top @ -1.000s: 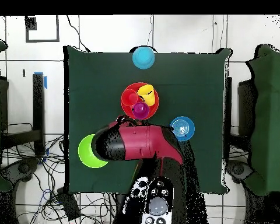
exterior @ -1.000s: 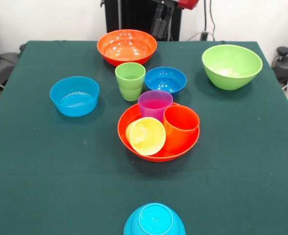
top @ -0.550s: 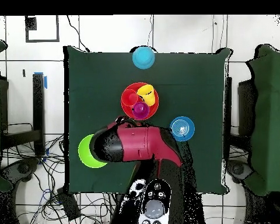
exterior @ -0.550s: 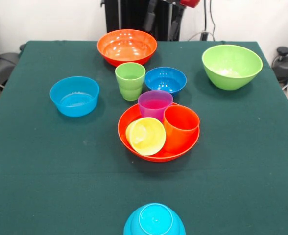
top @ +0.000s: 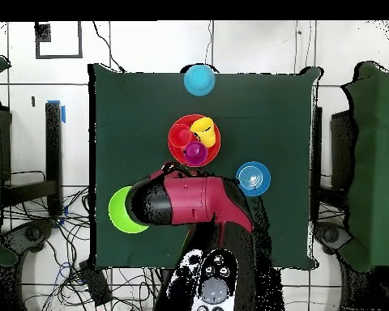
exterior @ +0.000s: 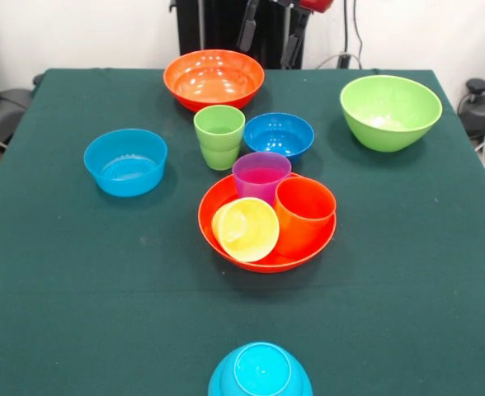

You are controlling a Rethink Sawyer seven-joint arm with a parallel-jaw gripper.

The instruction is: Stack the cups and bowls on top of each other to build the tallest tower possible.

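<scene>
Four cups and six bowls sit on the green table point(exterior: 77, 272). Taking the flat orange bowl point(exterior: 226, 247) near the table's middle as the landmark, three cups are inside it: the yellow cup point(exterior: 246, 229) lies tipped on its side with its mouth facing the camera, the orange cup point(exterior: 303, 213) stands upright touching it, and the purple cup point(exterior: 261, 176) stands upright at the bowl's far rim. Just beyond that rim the green cup point(exterior: 219, 136) stands upright on the cloth, with the dark blue bowl point(exterior: 279, 134) close beside it. Further back is the second orange bowl point(exterior: 214, 78), deeper and empty. One lime green bowl point(exterior: 390, 110) sits well off to the landmark's right at the back, one light blue bowl point(exterior: 125, 161) sits well apart to its left, and the other light blue bowl point(exterior: 260, 373) lies upside down at the near table edge. Above the deeper orange bowl, the gripper point(exterior: 269, 37) hangs at the picture's top edge, its two dark fingers point(exterior: 248, 25) spread apart and holding nothing. From overhead, the red arm point(top: 199, 197) lies across the table's robot side, between the lime green and light blue bowls.
</scene>
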